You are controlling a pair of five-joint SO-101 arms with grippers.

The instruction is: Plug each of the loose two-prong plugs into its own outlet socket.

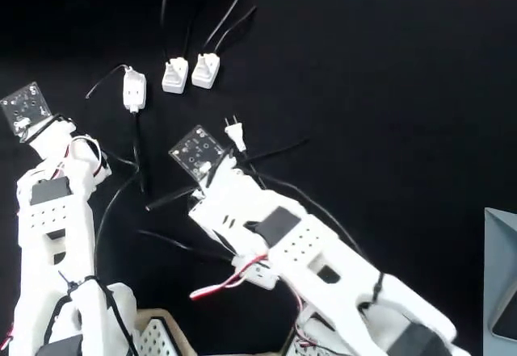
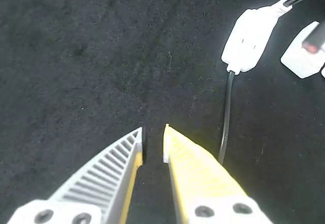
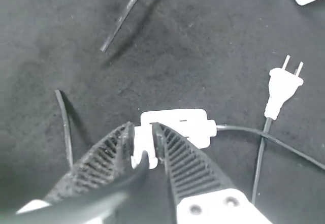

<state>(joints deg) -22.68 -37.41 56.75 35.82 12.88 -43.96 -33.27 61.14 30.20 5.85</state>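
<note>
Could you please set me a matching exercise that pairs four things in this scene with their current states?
Things:
1. left pincer
2. right pincer
3. loose two-prong plug
4. lone white socket

States:
a. lies free on the cloth, prongs bare
b. has black cable at both ends
c. shut on a white cabled block
d. holds nothing, above bare cloth

Pairs: 1-d; 2-c; 3-a; 4-b.
</note>
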